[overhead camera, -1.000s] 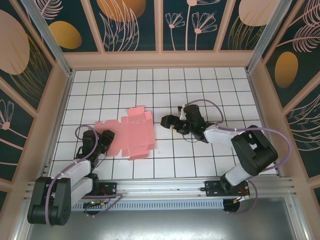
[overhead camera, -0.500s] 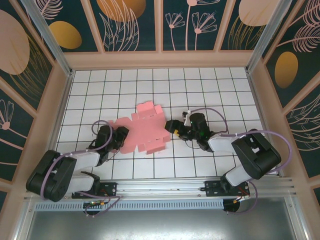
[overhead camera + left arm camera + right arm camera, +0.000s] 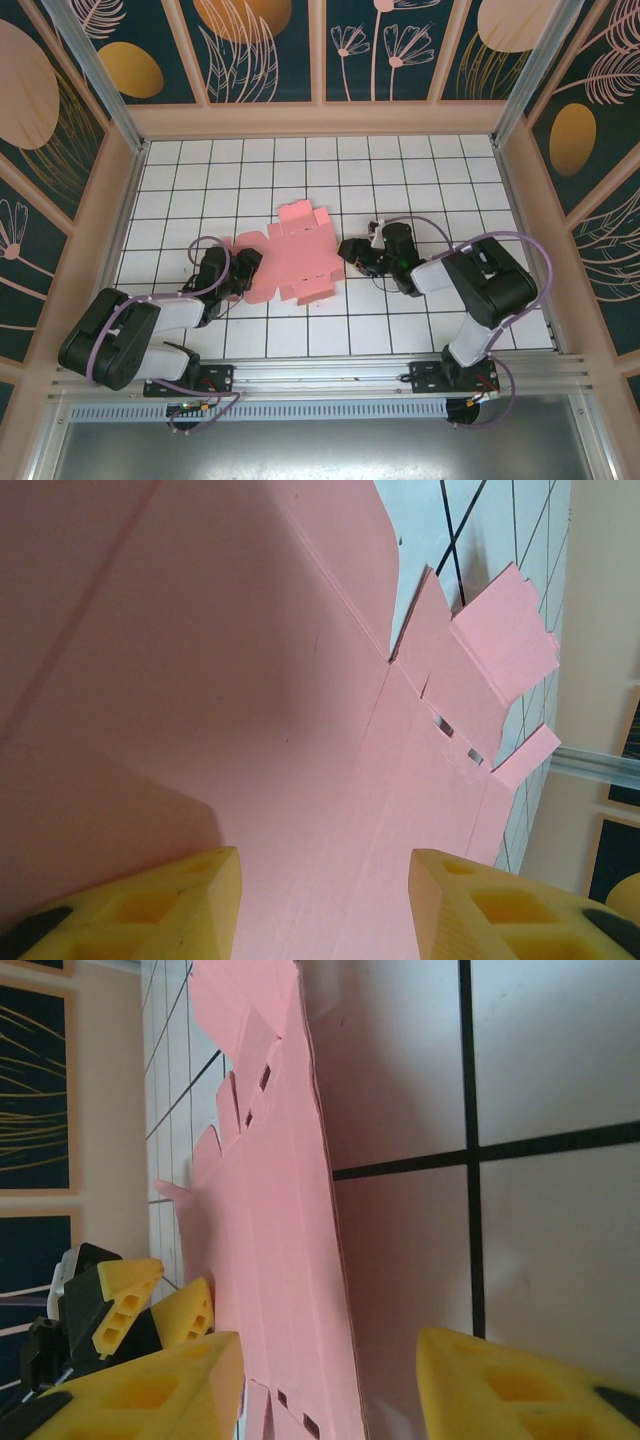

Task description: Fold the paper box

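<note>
Lies flat, unfolded: box [image 3: 290, 255], near centre of table [image 3: 420, 180], tabs splayed. Flanked at left edge by L gripper [image 3: 247, 268], fingers apart over the pink, grasping nothing. Met at right edge by R gripper [image 3: 348, 250], likewise unclenched, w/ box edge running between its fingers.

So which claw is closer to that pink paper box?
Left, narrowly. The left gripper overlaps the left edge of the paper box; the right gripper sits at its right edge, barely reaching it.
</note>
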`<action>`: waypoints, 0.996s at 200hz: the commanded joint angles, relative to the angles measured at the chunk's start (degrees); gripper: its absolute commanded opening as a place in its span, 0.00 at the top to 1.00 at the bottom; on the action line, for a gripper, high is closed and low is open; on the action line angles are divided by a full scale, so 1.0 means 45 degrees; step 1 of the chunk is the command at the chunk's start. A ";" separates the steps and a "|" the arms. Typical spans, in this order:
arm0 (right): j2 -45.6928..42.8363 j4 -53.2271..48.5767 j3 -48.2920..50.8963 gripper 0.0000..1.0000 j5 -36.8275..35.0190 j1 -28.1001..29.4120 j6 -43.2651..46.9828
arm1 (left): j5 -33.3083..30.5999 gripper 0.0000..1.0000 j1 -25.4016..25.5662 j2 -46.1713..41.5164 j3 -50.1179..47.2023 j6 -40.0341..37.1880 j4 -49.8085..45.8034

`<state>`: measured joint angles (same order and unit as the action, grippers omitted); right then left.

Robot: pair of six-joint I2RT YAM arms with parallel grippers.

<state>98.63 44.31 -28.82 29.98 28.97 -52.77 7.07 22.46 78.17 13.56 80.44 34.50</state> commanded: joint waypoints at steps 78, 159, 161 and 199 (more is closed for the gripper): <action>0.0872 -0.0423 -0.1293 1.00 -0.0001 -0.0013 0.1170 | 0.0021 0.35 0.0068 -0.0091 0.0411 -0.0739 -0.0714; -0.0516 -1.0356 -0.4627 1.00 -0.5416 0.0008 0.8043 | -0.2005 0.01 0.0051 -0.2142 0.2705 -0.3859 -0.5460; -0.0518 -1.0536 -0.4723 1.00 -0.5584 0.0007 0.8165 | -0.1987 0.01 0.0049 -0.2114 0.2718 -0.3869 -0.5450; -0.0066 -1.3385 -0.6541 1.00 -0.9643 0.0454 0.9778 | -0.1768 0.01 0.0048 -0.1693 0.2602 -0.3817 -0.5029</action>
<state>97.97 -1.80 -53.47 2.96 29.43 -17.17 -0.34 22.76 69.36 25.08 65.30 14.02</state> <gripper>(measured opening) 0.052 0.988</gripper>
